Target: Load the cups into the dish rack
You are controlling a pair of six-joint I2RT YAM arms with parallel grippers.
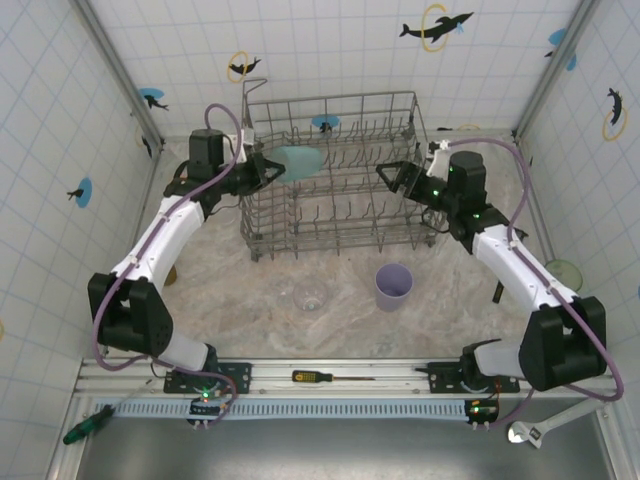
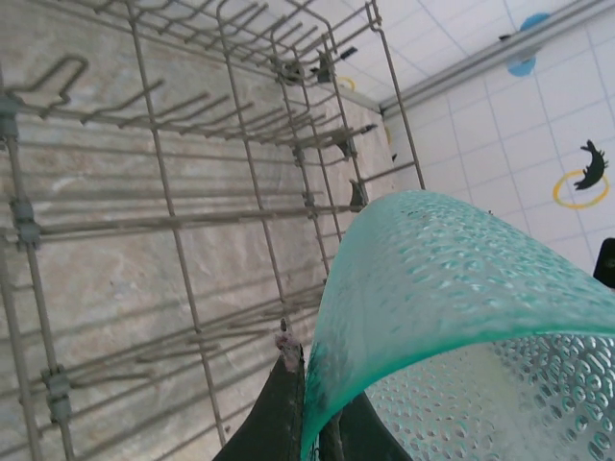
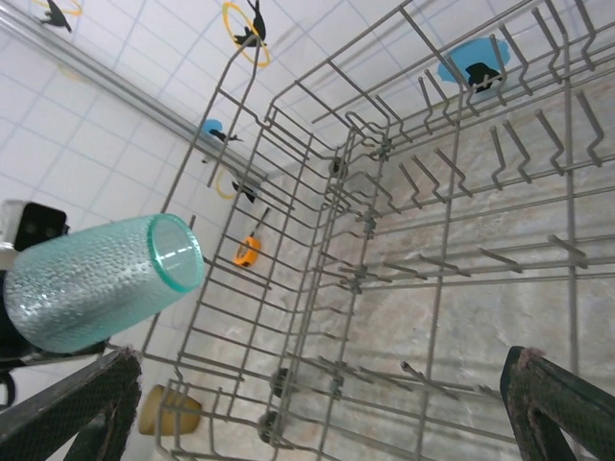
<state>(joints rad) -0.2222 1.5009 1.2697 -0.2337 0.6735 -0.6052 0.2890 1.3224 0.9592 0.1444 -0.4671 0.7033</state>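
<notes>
The left gripper (image 1: pixel 268 168) is closed on the teal cup (image 1: pixel 296 162) and holds it by the wall only. In the left wrist view its fingers (image 2: pixel 277 415) pinch the thin rim between them, 1 outside and 1 inside, probably because the cup body is too wide for a grip around it. The cup lies on its side in the air at the upper left edge of the dish rack (image 1: pixel 335 243), with the rim at the gripper and the other end pointing across the rack. It rests on no tine. I judge that this hold leaves the wrist free to turn the cup mouth down over the tines. The left arm reaches forward, and its wrist is bent inward, so the gripper points to the right. The right gripper (image 1: pixel 395 178) is spread wide and holds nothing. It hovers at the right side of the rack, its arm folded at the elbow. A lavender cup (image 1: pixel 393 287) and a clear cup (image 1: pixel 310 295) stand on the table before the rack.
</notes>
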